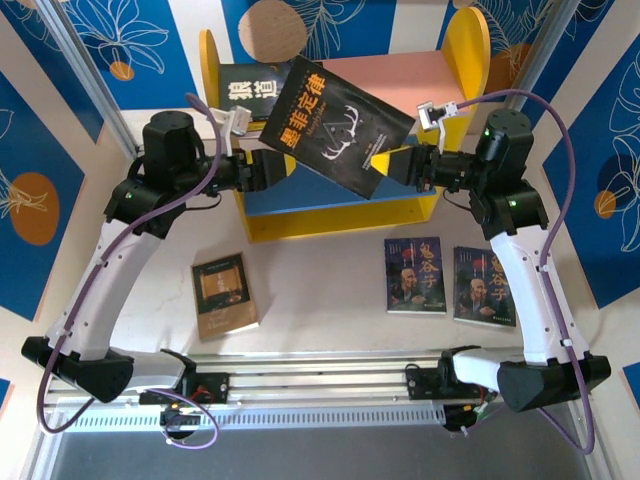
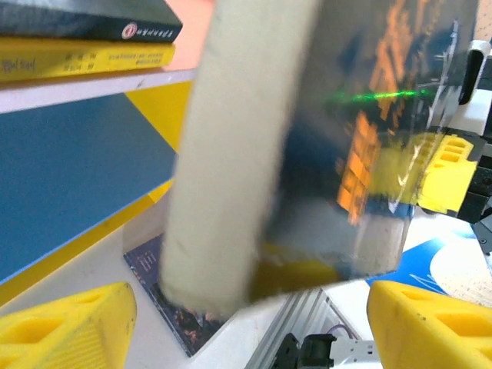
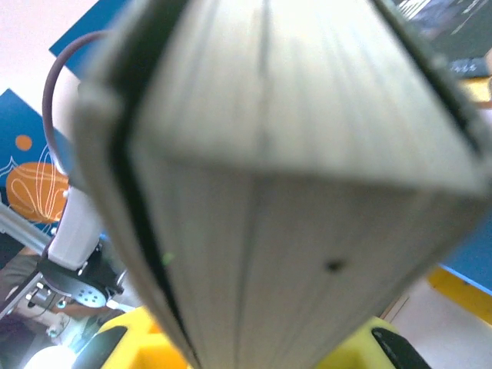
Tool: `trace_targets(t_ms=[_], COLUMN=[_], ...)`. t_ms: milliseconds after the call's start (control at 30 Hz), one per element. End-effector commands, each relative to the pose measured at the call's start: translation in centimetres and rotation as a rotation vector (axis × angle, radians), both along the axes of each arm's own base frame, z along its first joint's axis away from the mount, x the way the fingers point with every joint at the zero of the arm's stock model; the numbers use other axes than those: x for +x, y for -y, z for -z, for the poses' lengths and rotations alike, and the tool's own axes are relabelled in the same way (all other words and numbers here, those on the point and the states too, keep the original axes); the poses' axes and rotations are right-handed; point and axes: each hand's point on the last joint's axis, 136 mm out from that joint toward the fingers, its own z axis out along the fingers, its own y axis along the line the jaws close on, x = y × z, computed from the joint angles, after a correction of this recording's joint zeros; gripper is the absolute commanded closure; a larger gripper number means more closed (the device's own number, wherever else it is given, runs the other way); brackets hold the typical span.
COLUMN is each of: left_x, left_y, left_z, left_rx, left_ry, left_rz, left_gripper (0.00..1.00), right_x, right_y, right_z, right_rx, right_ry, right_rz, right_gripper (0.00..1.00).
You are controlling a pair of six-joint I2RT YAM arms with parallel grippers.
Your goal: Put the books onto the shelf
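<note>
Roughly two fifths done, by my reading: one black paperback (image 1: 248, 95) already lies on the pink board of the shelf (image 1: 465, 50), at its left end, resting on a yellow book (image 2: 77, 60) as the left wrist view shows. A second one, the orange-titled book (image 1: 335, 125), hangs tilted in the air in front of the shelf, cover up. The right tool (image 1: 395, 165) is clenched on its lower right edge, with the pages seen close between the yellow fingers in the right wrist view. The left tool (image 1: 268, 170) stands released, jaws wide apart, just beside the book's left corner; whether it touches the book I cannot tell. Three lie flat on the worktop (image 1: 320, 300): the brown book (image 1: 225, 293) on the left, and on the right a dark blue book (image 1: 415, 275) with a second blue book (image 1: 485, 285) just beside it. So the held book has yet to be set on a board, and three more fetches are left after that
</note>
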Motion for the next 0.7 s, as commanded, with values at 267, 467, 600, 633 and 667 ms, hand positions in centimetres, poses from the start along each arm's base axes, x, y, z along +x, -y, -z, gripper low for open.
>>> trace_targets(t_ms=[267, 467, 600, 633, 667], left_x=[-1.8, -2.5, -2.9, -2.9, -3.0], left_y=[0.0, -0.1, 0.0, 0.0, 0.0], left_z=[-1.5, -2.4, -2.6, -2.6, -2.6], left_rx=[-0.002, -0.007, -0.01, -0.011, -0.011], left_ry=[0.032, 0.053, 0.06, 0.061, 0.062], left_rz=[0.081, 0.104, 0.12, 0.123, 0.126], left_gripper=[0.23, 0.25, 0.29, 0.31, 0.33], right_x=[-3.1, -3.4, -3.6, -3.6, -3.6], right_y=[-0.7, -0.8, -0.9, -1.0, -1.0], right_z=[0.4, 1.1, 1.4, 1.5, 1.5], right_rx=[-0.037, -0.057, -0.065, -0.066, -0.067], right_ry=[0.073, 0.063, 0.056, 0.056, 0.053], right_rz=[-0.141, -0.163, -0.175, -0.178, -0.182], right_gripper=[0.99, 0.99, 0.99, 0.99, 0.99])
